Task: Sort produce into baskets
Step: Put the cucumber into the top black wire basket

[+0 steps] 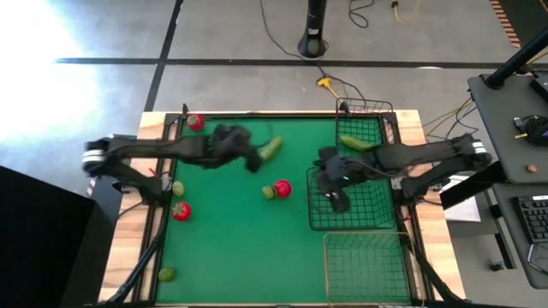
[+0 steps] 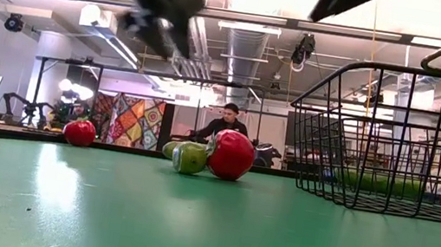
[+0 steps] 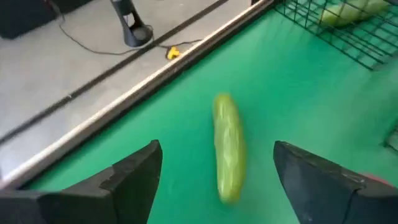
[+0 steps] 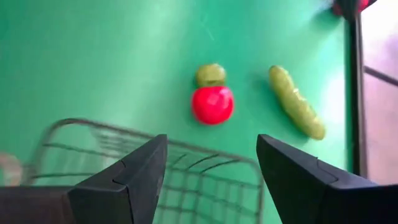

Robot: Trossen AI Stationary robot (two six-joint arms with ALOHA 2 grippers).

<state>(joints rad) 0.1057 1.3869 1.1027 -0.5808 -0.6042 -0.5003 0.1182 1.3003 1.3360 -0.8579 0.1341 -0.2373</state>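
Green table [image 1: 231, 248] — cucumber [image 3: 228, 147] below open left hand [image 3: 217, 180].

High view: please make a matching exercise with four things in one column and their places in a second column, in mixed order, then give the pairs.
Column one
1. cucumber nearer the left arm
2. cucumber nearer the right arm
3. red fruit at mid-table
4. right gripper

Column two
A. over the larger dark basket
B. inside the narrow dark basket
C. right beside a small yellow-green fruit
D. loose on the green mat, by the open left gripper

Pairs: 1-D, 2-B, 3-C, 4-A
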